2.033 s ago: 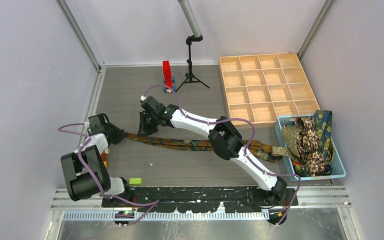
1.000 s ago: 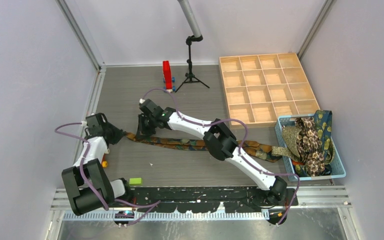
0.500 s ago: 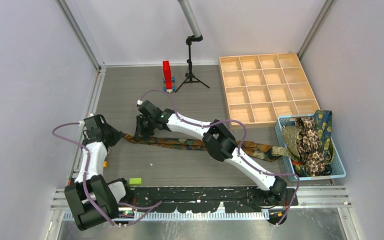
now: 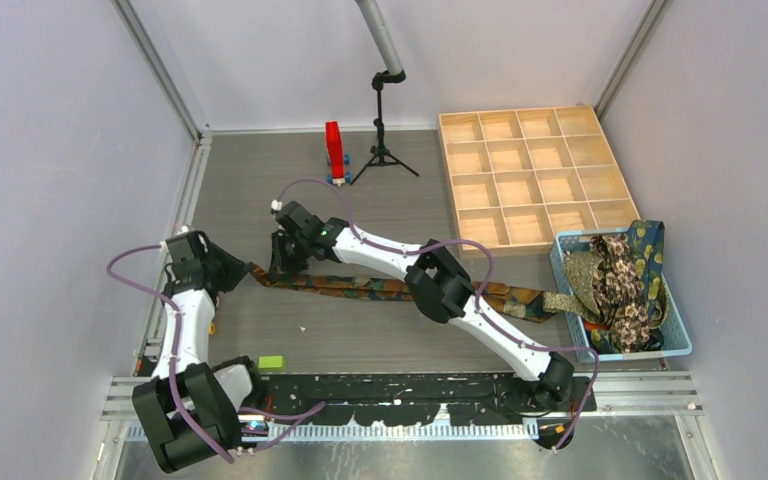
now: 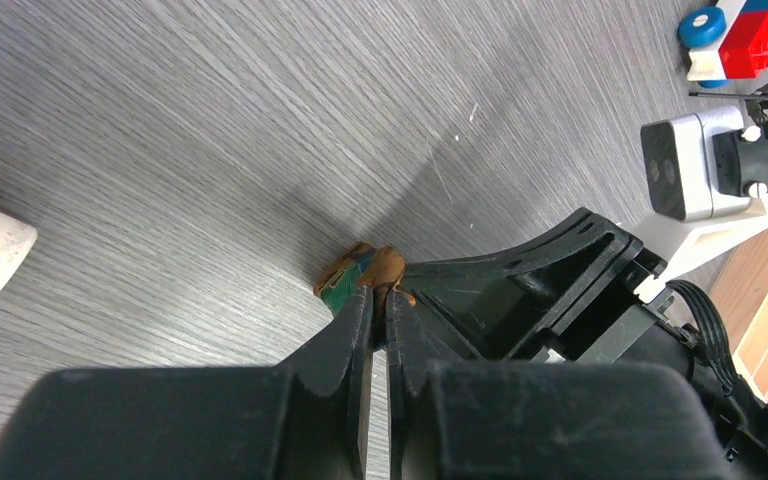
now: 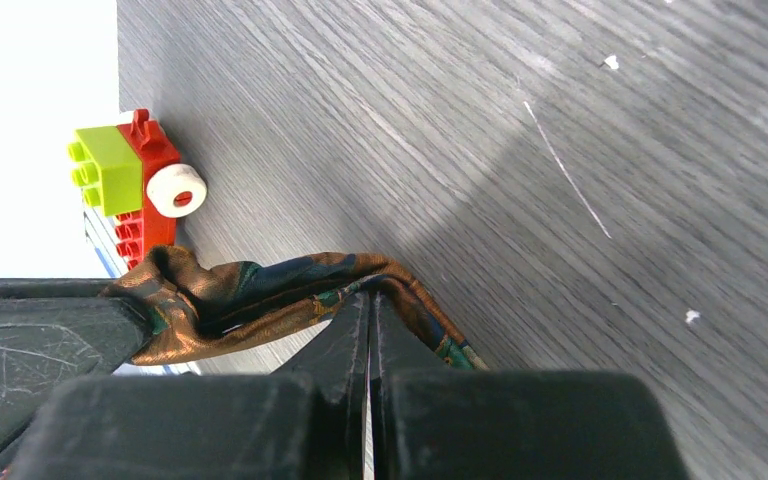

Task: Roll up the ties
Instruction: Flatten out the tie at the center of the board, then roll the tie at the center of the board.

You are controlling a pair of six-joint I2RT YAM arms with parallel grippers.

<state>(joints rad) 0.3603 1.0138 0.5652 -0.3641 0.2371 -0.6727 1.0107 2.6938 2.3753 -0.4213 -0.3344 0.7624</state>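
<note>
A long orange, brown and teal patterned tie [image 4: 355,285] lies stretched across the table from the left towards the basket. My left gripper [image 4: 238,270] is shut on its left tip [image 5: 358,272], with the fingertips [image 5: 364,300] pinching the fabric above the table. Right beside it, my right gripper [image 4: 284,266] is shut on a raised fold of the same tie [image 6: 260,292]. In the right wrist view that fold bunches between the right gripper [image 6: 370,300] and the left one's black finger [image 6: 30,335]. More ties [image 4: 615,285] are heaped in the basket.
The light blue basket [image 4: 682,340] stands at the right edge. A wooden compartment tray [image 4: 530,180] lies at the back right. A red brick tower [image 4: 334,150] and a small tripod [image 4: 380,140] stand at the back. A green block [image 4: 271,362] lies near the left base.
The left gripper has risen and the right one has dipped slightly, both still shut on the tie. The left arm's elbow has swung down towards the near edge.
</note>
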